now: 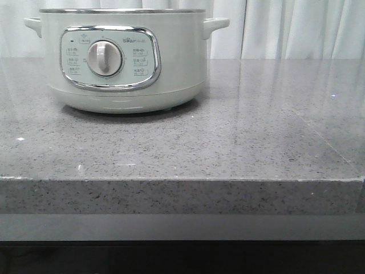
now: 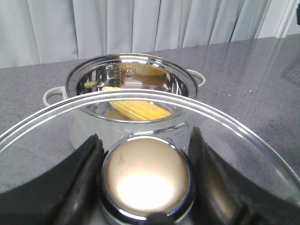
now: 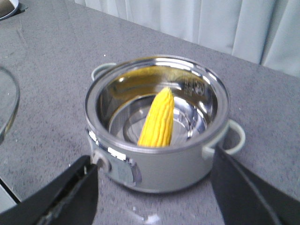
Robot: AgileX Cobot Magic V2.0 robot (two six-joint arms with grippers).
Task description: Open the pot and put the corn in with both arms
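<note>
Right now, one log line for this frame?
pot: open | corn: inside pot | lid: held by left end effector | right end effector: open, empty

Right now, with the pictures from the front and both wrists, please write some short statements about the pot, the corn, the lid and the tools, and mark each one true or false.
1. The corn lies inside the pot. True.
2. The lid sits closed on the pot. False: the pot is open, and the glass lid is held away from it.
3. The left tool is closed around the lid's knob. True.
4. The right tool holds the corn. False: its fingers are spread apart and empty, above the pot.
5. The pot's control dial faces the front camera. True.
</note>
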